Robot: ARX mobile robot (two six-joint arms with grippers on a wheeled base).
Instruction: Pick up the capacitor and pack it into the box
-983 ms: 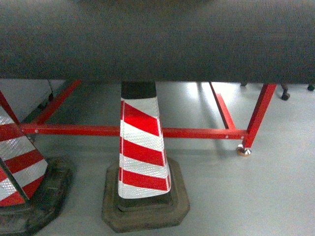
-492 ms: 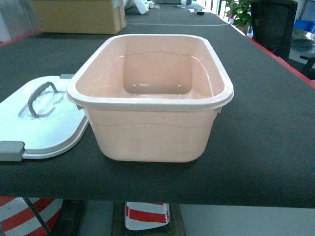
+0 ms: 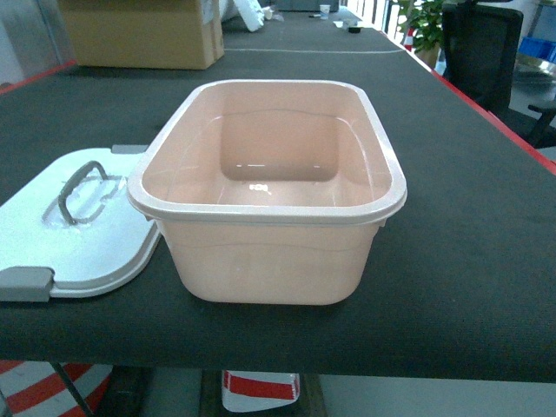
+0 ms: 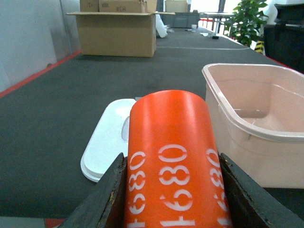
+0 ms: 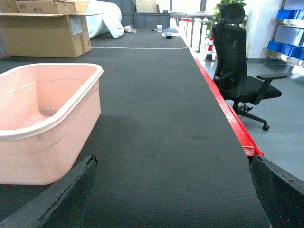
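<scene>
One white lid (image 3: 74, 230) flat on dark counter (image 3: 469, 217), far left, grey handle up, just beside box. Left tool (image 4: 173, 190): closed on orange capacitor (image 4: 173, 156), white "680" printed, held low beside lid. Centre: pink box (image 3: 269, 187) uncovered, upright. Right tool (image 5: 171, 190): spread wide, gripping nothing, box at its left, black office chair (image 5: 237, 61) beyond counter edge.

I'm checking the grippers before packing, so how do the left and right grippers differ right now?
The left gripper is shut on the orange capacitor, while the right gripper is open and holds nothing. The left sits near the white lid; the right faces bare table. Both have the pink box beside them.
</scene>
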